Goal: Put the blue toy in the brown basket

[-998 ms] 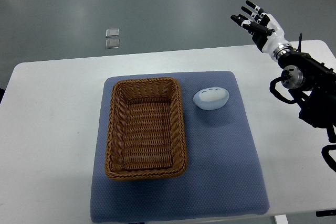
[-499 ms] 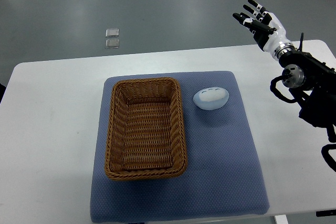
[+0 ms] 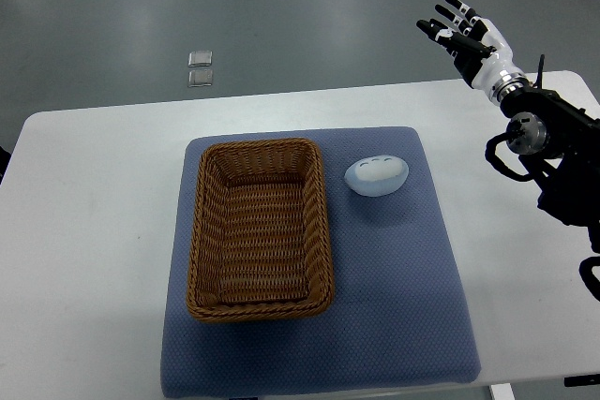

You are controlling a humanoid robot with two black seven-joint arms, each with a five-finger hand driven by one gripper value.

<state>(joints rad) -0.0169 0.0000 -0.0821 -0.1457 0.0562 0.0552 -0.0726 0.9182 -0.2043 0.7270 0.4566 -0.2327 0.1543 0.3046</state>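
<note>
A pale blue egg-shaped toy [image 3: 377, 175] lies on the blue mat [image 3: 394, 288], just right of the brown wicker basket [image 3: 260, 228]. The basket is empty and sits on the left half of the mat. My right hand [image 3: 457, 28] is raised past the table's far right corner, fingers spread and empty, well away from the toy. The left arm does not show.
The mat lies on a white table [image 3: 94, 231]. Two small clear squares [image 3: 200, 68] lie on the grey floor beyond the table. My right arm's dark joints [image 3: 553, 156] hang over the table's right edge.
My right hand has barely moved. The toy and basket have not moved.
</note>
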